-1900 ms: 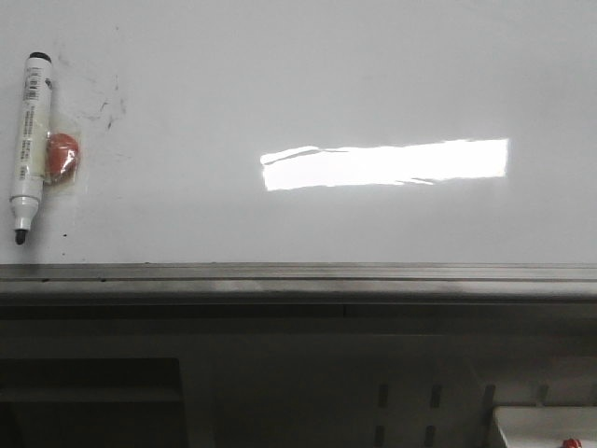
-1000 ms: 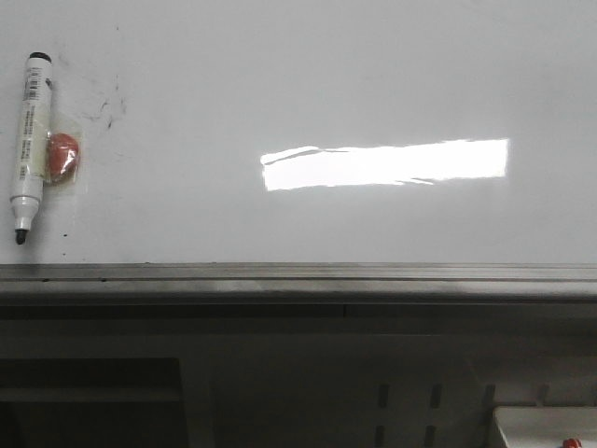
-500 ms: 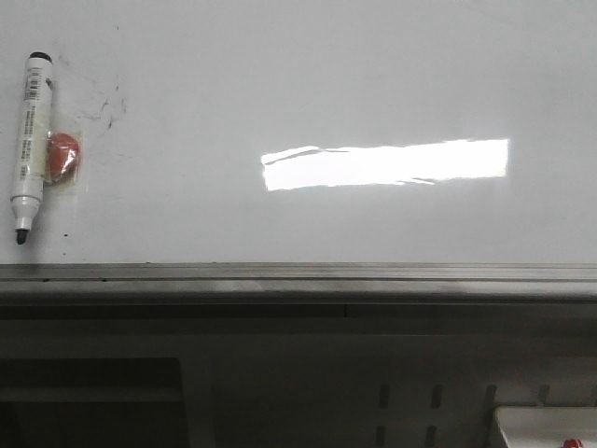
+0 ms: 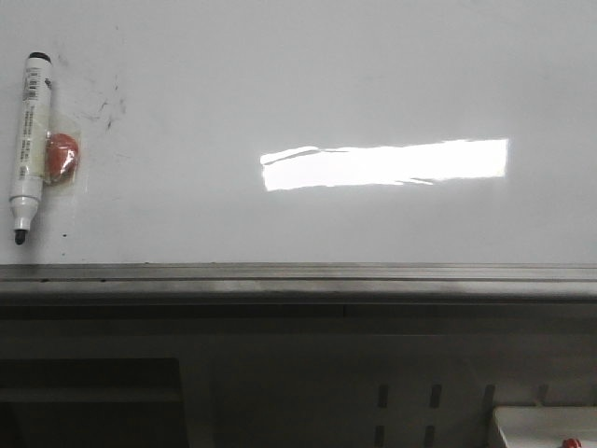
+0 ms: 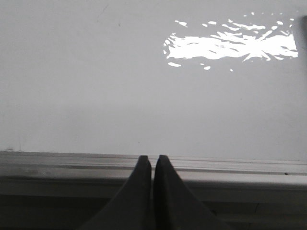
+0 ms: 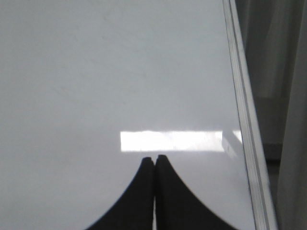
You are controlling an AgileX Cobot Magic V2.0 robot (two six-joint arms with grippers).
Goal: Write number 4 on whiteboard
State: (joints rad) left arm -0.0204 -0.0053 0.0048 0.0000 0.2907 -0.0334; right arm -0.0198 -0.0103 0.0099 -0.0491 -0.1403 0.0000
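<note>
White barrel marker with black tip (image 4: 26, 147) lies at far left on glossy white whiteboard with grey metal rail (image 4: 373, 84), touching a red round magnet (image 4: 62, 157). No 4 visible. Left gripper (image 5: 152, 163) fingers pressed together over the rail. Right gripper (image 6: 154, 163) likewise closed, empty, above bare board.

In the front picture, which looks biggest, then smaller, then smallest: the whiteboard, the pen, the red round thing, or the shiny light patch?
1. whiteboard
2. light patch
3. marker pen
4. red round thing

The light patch is only a reflection on the board, not an object.
</note>
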